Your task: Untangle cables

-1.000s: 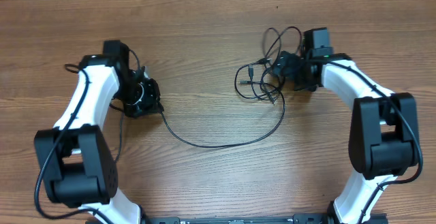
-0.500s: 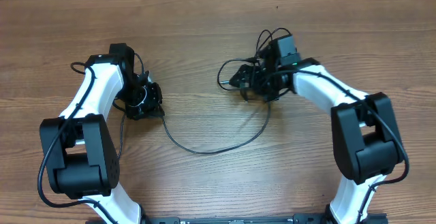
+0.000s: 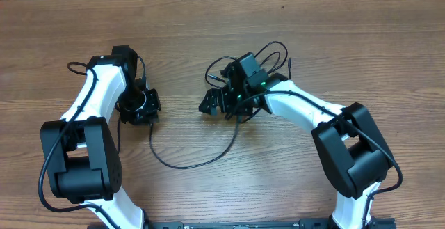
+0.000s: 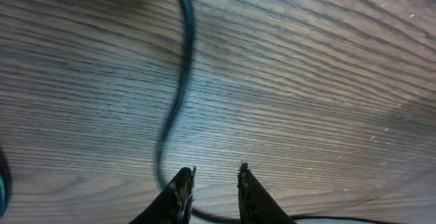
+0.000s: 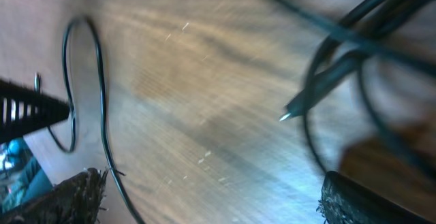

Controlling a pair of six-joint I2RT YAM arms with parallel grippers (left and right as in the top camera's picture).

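The cables lie on the wooden table as thin black cords. A tangle of loops (image 3: 270, 53) sits at the centre, partly hidden under my right arm. One long cable (image 3: 186, 165) sags from it to my left gripper (image 3: 147, 112). In the left wrist view that cable (image 4: 178, 81) runs down the table and crosses low in the narrow gap of my left gripper (image 4: 214, 169), whose jaws stand slightly apart. My right gripper (image 3: 221, 102) hovers wide open over the tangle's left side. Its wrist view shows the right gripper (image 5: 218, 197) with a thin loop (image 5: 101, 115) beside one finger and a plug end (image 5: 320, 88).
The table top (image 3: 208, 20) is bare wood. Both white arms reach in from the near edge, with the left arm (image 3: 94, 104) and the right arm (image 3: 306, 107) flanking the cables. Thicker black arm cables run along them.
My right arm has swept left across the tangle, dragging the loops with it. The long cable's sag has shifted left. My left gripper's jaws have parted a little.
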